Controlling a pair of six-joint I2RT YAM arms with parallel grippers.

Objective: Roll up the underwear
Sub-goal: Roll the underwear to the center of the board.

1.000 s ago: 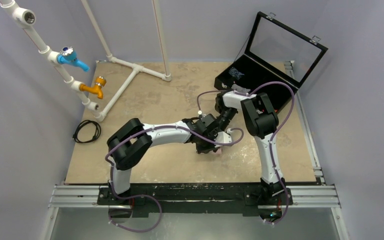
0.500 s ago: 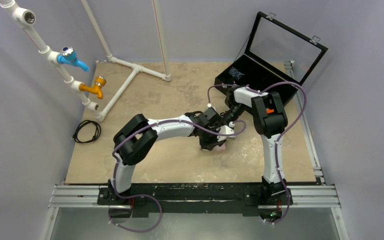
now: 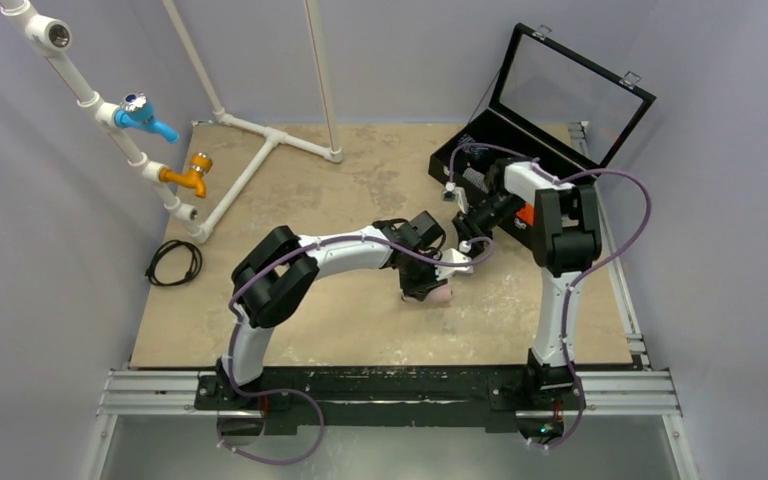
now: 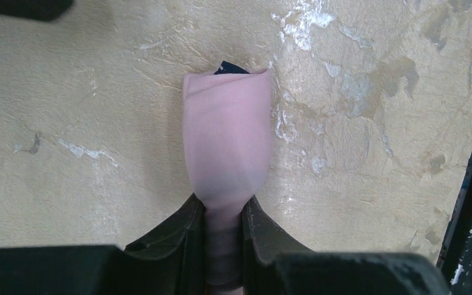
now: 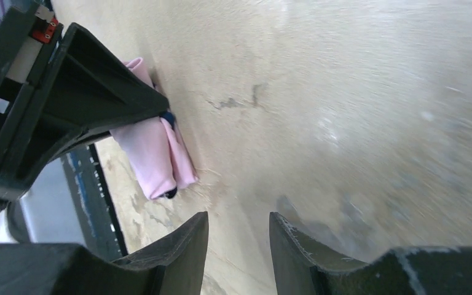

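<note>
The underwear (image 4: 227,138) is a tight pale pink roll lying on the tan table, with a bit of dark navy trim at its far end. My left gripper (image 4: 224,215) is shut on the roll's near end, fingers pinching it from both sides. In the top view the roll (image 3: 442,294) shows just right of the left gripper (image 3: 424,283). In the right wrist view the roll (image 5: 153,153) lies under the left gripper's black body. My right gripper (image 5: 238,228) is open and empty, apart from the roll; in the top view the right gripper (image 3: 463,228) hangs just behind it.
An open black case (image 3: 530,130) stands at the back right, close behind the right arm. White pipework (image 3: 250,150) with blue and orange taps stands at the back left. A black cable coil (image 3: 174,262) lies at the left table edge.
My right gripper has drawn back from the roll toward the back right and its arm has swung right. My left gripper has barely moved, still on the roll.
</note>
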